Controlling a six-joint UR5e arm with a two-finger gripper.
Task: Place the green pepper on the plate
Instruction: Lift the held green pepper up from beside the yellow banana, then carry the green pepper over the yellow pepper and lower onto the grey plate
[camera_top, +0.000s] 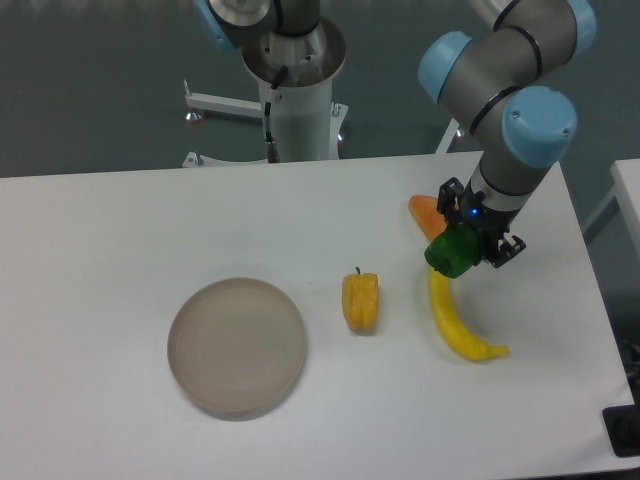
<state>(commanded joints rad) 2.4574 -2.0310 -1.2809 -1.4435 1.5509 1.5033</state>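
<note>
The green pepper (451, 253) is at the right side of the table, held in my gripper (462, 243), which is shut on it from above. The pepper seems to be lifted well above the table, over the top end of a banana. The beige-grey plate (237, 347) lies flat at the front left of the table, with nothing on it, well to the left of the gripper. My gripper's fingers are mostly hidden behind the pepper and the wrist.
A yellow-orange pepper (361, 301) stands between the plate and the gripper. A banana (457, 323) lies just below the gripper. An orange carrot-like piece (427, 215) lies right behind the gripper. The arm's base column (297, 95) stands at the table's back edge.
</note>
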